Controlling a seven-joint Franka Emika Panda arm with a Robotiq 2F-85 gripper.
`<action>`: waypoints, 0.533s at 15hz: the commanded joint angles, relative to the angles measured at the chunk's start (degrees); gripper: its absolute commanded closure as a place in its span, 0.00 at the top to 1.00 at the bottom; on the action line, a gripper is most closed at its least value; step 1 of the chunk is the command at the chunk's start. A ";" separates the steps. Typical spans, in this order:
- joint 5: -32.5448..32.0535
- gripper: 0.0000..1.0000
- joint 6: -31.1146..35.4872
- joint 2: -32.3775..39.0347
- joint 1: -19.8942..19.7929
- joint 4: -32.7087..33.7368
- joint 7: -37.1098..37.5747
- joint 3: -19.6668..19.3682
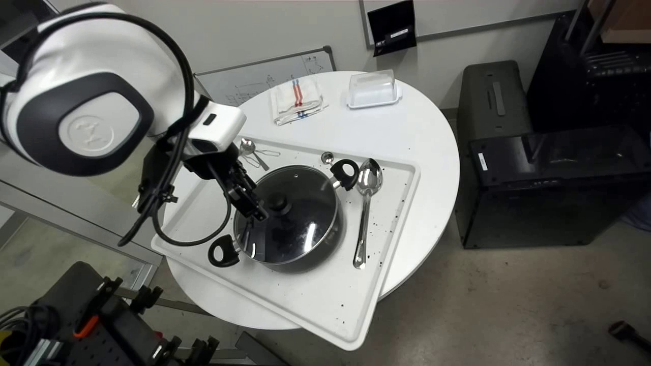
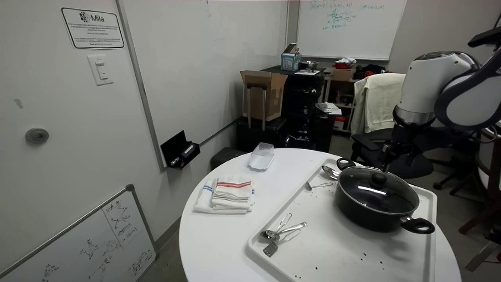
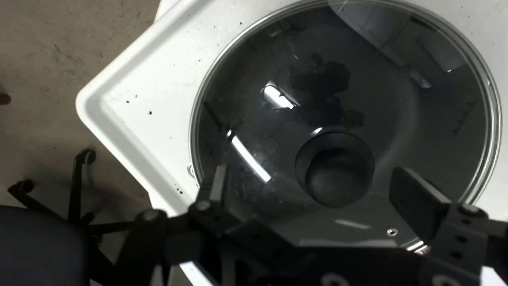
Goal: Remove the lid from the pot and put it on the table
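Squarely seated: round transparent glass lid on a black, round, shallow pot

The lid's thin metal rim runs round the pot's mouth, and a small dark knob rises at its centre. Near that knob is a black two-fingered gripper. Its fingers are spread well apart; in the wrist view the knob shows in the gap between them, clear of both. They are above the glass, not touching it.

The pot, with two black loop handles, stands on a white, rounded-corner rectangular tray, which lies on a large round white-topped table and juts past its edge. A long shiny metal spoon lies beside one handle, and small metal utensils are clustered near the tray's edge. Also on the table are folded white cloths with red and blue stripes and a white dish under a clear cover.
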 commanded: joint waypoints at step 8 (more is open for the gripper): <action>8.23 1.00 3.44 10.20 5.39 7.79 -0.28 -2.38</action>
